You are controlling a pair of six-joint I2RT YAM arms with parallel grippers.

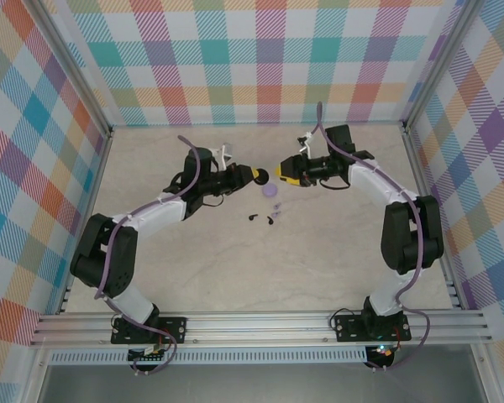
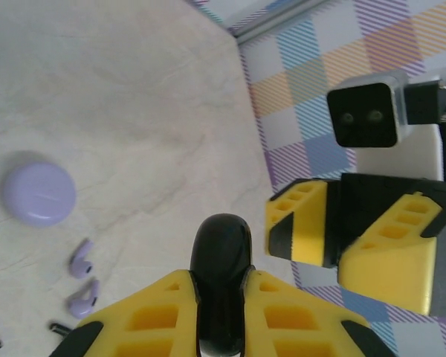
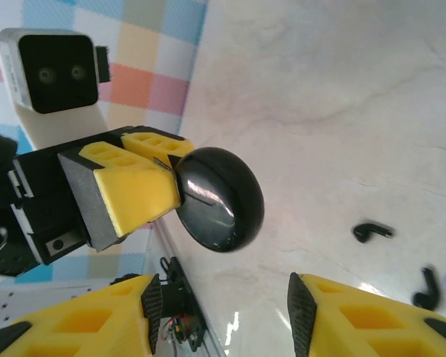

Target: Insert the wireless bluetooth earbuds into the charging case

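Note:
My left gripper is shut on a round black charging case, held edge-on above the table. Facing it, my right gripper stands open just short of the case, with nothing between its fingers. A closed lavender case lies on the table below them. Beside it lie two lavender earbuds. Two black earbuds lie a little nearer the arms.
The pale marbled table is fenced by checked walls with metal rails along their foot. Both arms reach toward the table's middle, and their elbows stand out near the side walls.

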